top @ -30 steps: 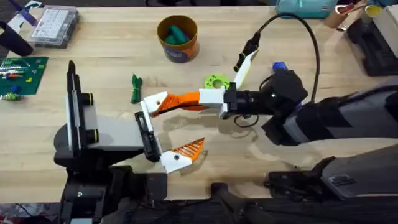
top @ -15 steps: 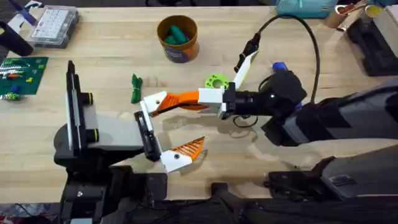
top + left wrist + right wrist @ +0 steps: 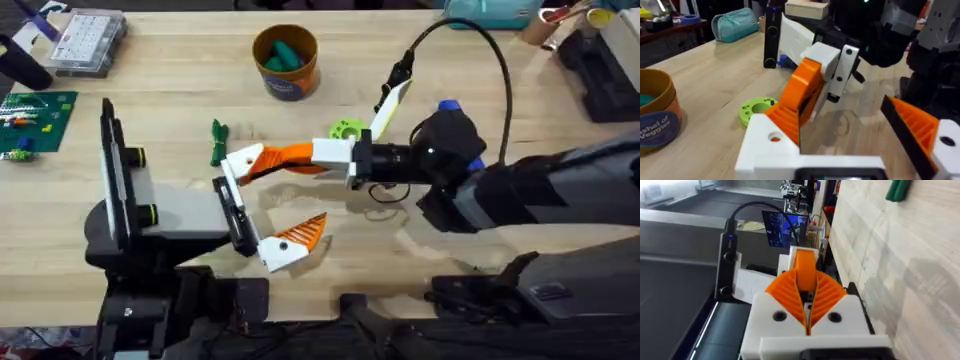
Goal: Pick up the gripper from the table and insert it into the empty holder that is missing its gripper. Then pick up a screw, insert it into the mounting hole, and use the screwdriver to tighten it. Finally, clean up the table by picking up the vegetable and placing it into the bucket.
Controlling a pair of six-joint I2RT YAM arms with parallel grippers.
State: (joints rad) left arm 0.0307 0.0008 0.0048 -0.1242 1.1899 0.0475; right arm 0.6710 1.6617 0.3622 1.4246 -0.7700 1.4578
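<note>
Right gripper (image 3: 268,160) is shut and empty, its tip against the holder (image 3: 232,212)

The right gripper (image 3: 262,160), fingers shut and empty, lies across the table's (image 3: 450,90) middle and touches the upper end of the holder (image 3: 232,212). The vegetable (image 3: 217,142) lies just beyond it, the green disc (image 3: 346,129) just behind the arm. Bare wood runs from there up to the bucket (image 3: 285,62)
</note>
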